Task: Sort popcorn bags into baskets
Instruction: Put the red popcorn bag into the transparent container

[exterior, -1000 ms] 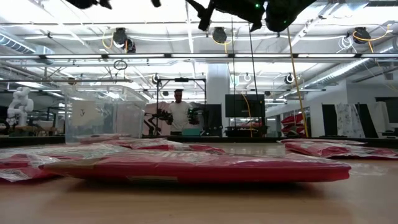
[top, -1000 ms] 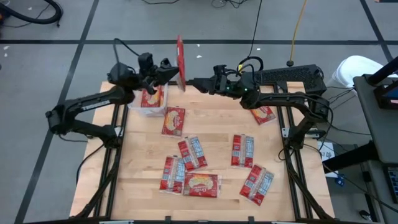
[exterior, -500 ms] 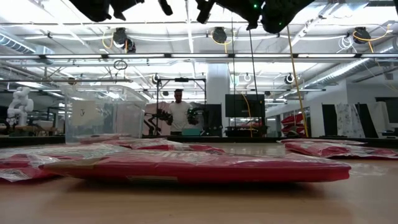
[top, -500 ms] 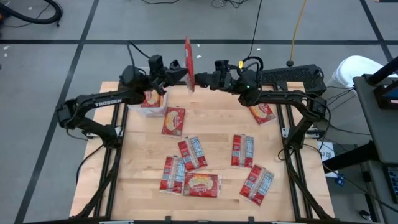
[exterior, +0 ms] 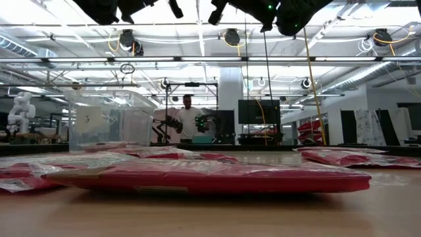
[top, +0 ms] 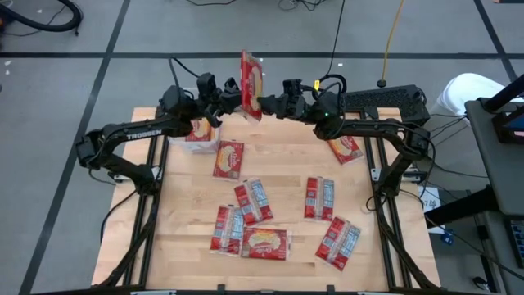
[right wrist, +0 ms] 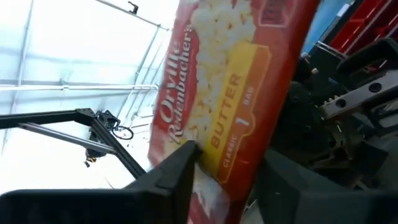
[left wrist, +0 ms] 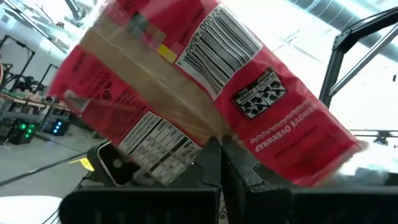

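While my left fingers (top: 232,97) stay pinched flat on one edge of a popcorn bag (top: 251,75), that packet stands upright in the air between my two arms, above the far edge of the desk (top: 286,176).

Item, held bag: long axis roughly vertical, rising above both sets of fingers; barcode face toward my left wrist, butter-popcorn face toward my right.

Item, right fingers (top: 268,104): partly open, one on each side of the bag's lower edge opposite my left ones. In the right wrist view one finger (right wrist: 176,169) lies against the printed face; whether they grip yet, I cannot tell. Both arms are equally near, so the handover turns on the right fingers taking hold before the left let go.

Item, basket (top: 199,135): clear tub just below and behind my left fingers, a packet already inside.

Item, loose bags: lying flat across the desk, well below the fingers.

Item, room: open lab, a person (exterior: 189,118) standing far behind.
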Robot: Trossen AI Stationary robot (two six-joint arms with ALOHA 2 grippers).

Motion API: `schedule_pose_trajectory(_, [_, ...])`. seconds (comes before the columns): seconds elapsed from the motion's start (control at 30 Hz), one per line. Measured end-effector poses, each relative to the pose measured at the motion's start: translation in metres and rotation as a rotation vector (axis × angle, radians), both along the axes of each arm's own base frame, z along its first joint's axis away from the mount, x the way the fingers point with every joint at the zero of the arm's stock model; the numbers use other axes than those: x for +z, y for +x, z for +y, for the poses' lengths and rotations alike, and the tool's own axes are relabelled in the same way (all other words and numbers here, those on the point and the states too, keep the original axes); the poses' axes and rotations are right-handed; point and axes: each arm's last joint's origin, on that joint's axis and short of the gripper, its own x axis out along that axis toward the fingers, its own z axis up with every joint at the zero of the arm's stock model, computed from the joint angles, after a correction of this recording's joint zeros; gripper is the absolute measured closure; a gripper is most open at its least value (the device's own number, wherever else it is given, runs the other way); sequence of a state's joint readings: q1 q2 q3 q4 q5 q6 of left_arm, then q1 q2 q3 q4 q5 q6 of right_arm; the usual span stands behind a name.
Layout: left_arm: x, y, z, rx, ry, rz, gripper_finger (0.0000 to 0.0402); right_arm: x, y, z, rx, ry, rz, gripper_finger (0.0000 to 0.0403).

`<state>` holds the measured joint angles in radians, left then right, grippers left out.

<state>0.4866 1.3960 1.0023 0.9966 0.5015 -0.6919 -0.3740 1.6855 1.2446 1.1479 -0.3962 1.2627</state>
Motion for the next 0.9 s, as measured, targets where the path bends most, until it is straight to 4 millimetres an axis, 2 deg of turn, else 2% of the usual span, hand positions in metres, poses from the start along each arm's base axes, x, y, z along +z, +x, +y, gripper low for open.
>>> schedule_pose_trajectory(0.17, [-0.003, -0.003, 0.008, -0.003, -0.016, 0.05, 0.0383, 0.001, 0.0, 0.0, -0.01, -0.019, -0.009, 0.0343])
schedule_pose_trajectory(0.33, [-0.002, -0.014, 0.015, 0.045, -0.05, 0.147, 0.0334, 0.0, -0.002, -0.004, -0.027, -0.02, -0.001, 0.0393])
schedule_pose_trajectory(0.5, [0.004, -0.037, 0.019, 0.105, -0.096, 0.248, 0.0257, 0.001, -0.006, -0.014, -0.05, -0.009, -0.001, 0.0389])
schedule_pose_trajectory(0.63, [0.011, -0.066, 0.023, 0.128, -0.215, 0.315, 0.0209, 0.004, -0.011, -0.021, -0.065, -0.02, 0.009, 0.0395])
schedule_pose_trajectory(0.73, [0.011, -0.085, 0.025, 0.121, -0.379, 0.371, 0.0195, 0.002, -0.012, -0.023, -0.057, -0.034, 0.087, 0.0397])
schedule_pose_trajectory(0.9, [0.016, -0.103, 0.021, 0.054, -0.582, 0.387, 0.0199, -0.016, -0.004, -0.02, -0.008, -0.026, 0.303, 0.0395])
